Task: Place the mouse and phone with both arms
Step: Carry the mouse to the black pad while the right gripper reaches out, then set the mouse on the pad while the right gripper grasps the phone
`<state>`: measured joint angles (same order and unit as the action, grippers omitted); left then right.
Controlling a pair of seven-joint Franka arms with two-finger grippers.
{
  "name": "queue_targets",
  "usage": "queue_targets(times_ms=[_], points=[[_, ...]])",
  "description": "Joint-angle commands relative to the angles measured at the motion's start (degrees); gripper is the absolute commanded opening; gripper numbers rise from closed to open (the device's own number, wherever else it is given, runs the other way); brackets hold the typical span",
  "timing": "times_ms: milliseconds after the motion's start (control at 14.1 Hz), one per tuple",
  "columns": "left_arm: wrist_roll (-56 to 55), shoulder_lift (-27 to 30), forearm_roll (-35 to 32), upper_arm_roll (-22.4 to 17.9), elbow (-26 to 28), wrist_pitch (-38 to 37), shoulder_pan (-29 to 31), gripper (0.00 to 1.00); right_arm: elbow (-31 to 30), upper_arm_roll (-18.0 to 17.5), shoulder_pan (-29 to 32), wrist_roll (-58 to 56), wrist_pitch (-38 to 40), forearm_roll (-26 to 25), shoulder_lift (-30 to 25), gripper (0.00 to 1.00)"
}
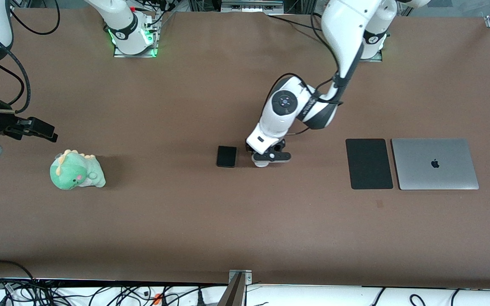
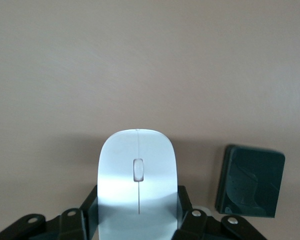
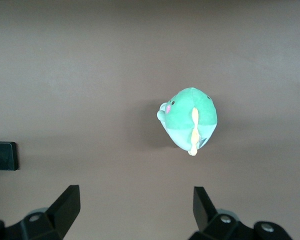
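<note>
- The left gripper (image 1: 266, 159) sits low at the middle of the front view, its arm coming down from the base at the top right of that frame.
- In the left wrist view the left gripper (image 2: 138, 212) has its two fingers (image 2: 186, 212) set against the two long sides of the mouse (image 2: 137, 182), closed on it; the mouse's white shell with its thin centre line and small wheel fills the lower middle of that frame.
- In the front view the mouse itself is almost wholly covered by the gripper; whether it rests on the bench (image 1: 194, 221) or is just raised off it cannot be told.
- The phone (image 1: 226, 156) lies flat on the bench just beside the left gripper, toward the right arm's end; the left wrist view shows the phone (image 2: 250, 181) at lower right, close to the mouse but apart from it.
- The right gripper (image 1: 30, 128) waits at the left edge of the front view, up over the bench near a green plush dinosaur (image 1: 76, 170).
- In the right wrist view the right gripper (image 3: 135, 205) is spread wide with nothing between its fingers; the green plush dinosaur (image 3: 190, 120) lies at the middle of that frame.
- A black mouse pad (image 1: 368, 163) lies toward the left arm's end, with a closed silver laptop (image 1: 434, 163) just beside it.
</note>
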<state>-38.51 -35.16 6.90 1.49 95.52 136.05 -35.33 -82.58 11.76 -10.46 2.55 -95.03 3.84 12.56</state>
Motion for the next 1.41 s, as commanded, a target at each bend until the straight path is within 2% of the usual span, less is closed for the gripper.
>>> queue_targets(times_ms=[0,141,212,495,707,848,990,1202,1343], points=[[6.91,4.22,-0.93,0.53,-3.65,-15.05,5.24,0.28,-0.12,0.02,0.00,-0.44,0.72,-0.06,-0.17,1.00],[14.05,4.14,-0.84,0.44,-8.75,-28.06,9.46,0.27,-0.39,0.02,-0.18,-0.44,0.90,0.02,-0.17,1.00],[17.47,4.14,-0.93,0.35,-9.65,-31.60,12.18,0.27,-0.39,0.02,-0.27,-0.27,1.33,0.02,-0.08,1.00],[33.81,5.90,-1.02,0.35,-8.34,-33.57,25.37,0.28,-0.39,0.02,-2.02,0.52,1.60,0.02,1.24,1.00],[36.66,5.37,-5.57,0.53,-6.06,-33.40,31.70,0.27,-0.39,0.02,-5.18,4.90,1.51,0.02,1.85,1.00],[36.67,4.15,-9.09,0.53,-4.91,-33.04,33.82,0.27,-0.39,0.02,-7.11,9.20,0.90,0.02,2.81,1.00],[36.75,3.44,-9.63,0.53,-1.50,-28.86,34.70,0.27,-0.30,0.02,-9.83,11.76,-0.24,0.02,4.48,1.00],[36.67,3.61,-9.45,0.96,9.13,-11.05,35.67,0.29,-0.30,-0.07,-14.05,15.63,-5.58,0.20,8.52,1.00],[36.75,2.82,-9.28,1.06,11.43,-6.51,35.76,0.32,-0.30,-0.07,-16.69,17.13,-10.15,3.95,12.03,1.00]])
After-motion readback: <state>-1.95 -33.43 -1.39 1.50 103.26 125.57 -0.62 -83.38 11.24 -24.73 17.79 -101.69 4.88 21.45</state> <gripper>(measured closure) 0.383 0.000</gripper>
